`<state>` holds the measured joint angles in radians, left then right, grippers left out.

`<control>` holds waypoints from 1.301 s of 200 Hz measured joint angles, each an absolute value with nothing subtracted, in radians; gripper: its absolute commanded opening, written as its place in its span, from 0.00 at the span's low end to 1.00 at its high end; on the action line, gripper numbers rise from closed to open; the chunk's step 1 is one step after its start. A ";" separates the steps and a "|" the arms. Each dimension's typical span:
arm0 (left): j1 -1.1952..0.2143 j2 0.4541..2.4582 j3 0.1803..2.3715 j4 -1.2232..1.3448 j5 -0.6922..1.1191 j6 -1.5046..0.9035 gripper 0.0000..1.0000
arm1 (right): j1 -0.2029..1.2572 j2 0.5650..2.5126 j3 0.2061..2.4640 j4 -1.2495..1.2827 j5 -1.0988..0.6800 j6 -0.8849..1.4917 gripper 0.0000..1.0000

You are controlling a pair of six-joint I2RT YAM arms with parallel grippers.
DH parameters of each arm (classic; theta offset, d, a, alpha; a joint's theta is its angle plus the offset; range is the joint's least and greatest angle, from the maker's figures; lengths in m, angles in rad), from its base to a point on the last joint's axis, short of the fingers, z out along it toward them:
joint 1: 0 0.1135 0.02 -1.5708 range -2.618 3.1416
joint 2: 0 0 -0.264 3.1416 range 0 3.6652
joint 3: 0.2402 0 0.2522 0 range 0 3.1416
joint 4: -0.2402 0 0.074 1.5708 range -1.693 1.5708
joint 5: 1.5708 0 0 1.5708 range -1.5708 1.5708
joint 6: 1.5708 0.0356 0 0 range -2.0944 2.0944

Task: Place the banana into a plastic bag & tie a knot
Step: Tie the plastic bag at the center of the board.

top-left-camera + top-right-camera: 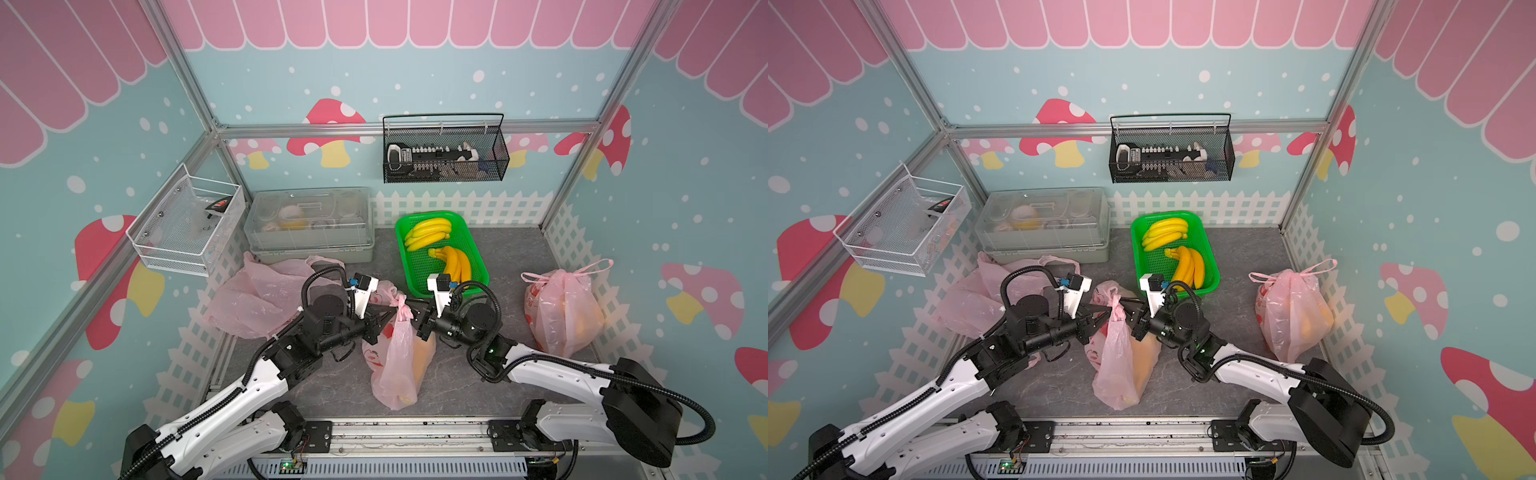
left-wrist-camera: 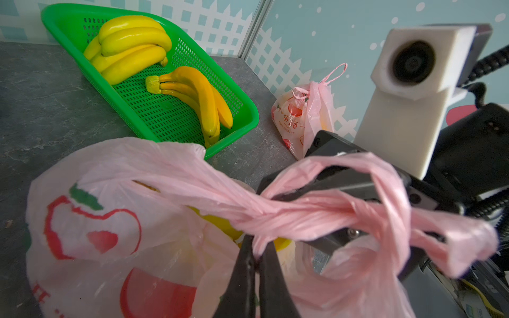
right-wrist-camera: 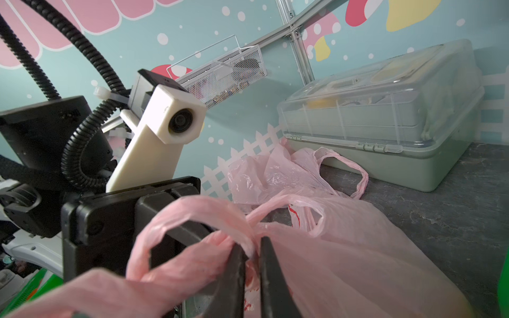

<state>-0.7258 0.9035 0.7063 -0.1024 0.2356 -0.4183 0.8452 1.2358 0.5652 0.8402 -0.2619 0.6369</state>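
**Task status.** The banana [image 2: 220,224] is already inside the plastic bag [image 1: 395,365], showing as a yellow shape through the pink film. The bag stands on the table at centre, between the two arms. Loading is therefore complete. The handles [image 2: 303,212] are twisted across one another with an open loop showing, so the knot appears formed but not drawn tight. Cinching and release remain to be done.

**Grippers.** The left gripper [image 2: 254,245] is fully closed, pinching a strand of handle at its tips. The right gripper [image 3: 252,242] meets it from the opposite side. Its jaws stand a narrow slit apart with handle plastic between them, and whether they clamp that plastic cannot be told.

**Surface.** The table [image 1: 478,374] is dark grey with a stone pattern. On it are:
- a green basket [image 1: 398,237] holding two banana bunches [image 1: 428,232]
- a knotted bag [image 1: 561,311] at the right, well apart from the work
- spare bags [image 1: 257,299], slack and empty, at the left
- a clear lidded box [image 1: 309,224] at the back

**Enclosure.** The teal walls carry mushroom prints, a pink scalloped border and a white picket-fence strip, all held in an aluminium frame. A white mesh basket [image 1: 187,224] hangs on the left wall, and a black mesh basket [image 1: 444,153] on the back wall.
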 measured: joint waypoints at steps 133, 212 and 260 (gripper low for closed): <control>-0.794 0.908 0.736 -0.158 0.149 -0.385 0.00 | 0.932 0.796 0.550 0.314 -0.058 0.377 0.50; -0.813 0.908 0.740 -0.168 0.130 -0.378 0.00 | 1.002 0.786 0.627 0.245 -0.007 0.276 0.62; -0.825 0.908 0.741 -0.168 0.123 -0.377 0.00 | 1.003 0.872 0.669 0.258 -0.007 0.270 0.61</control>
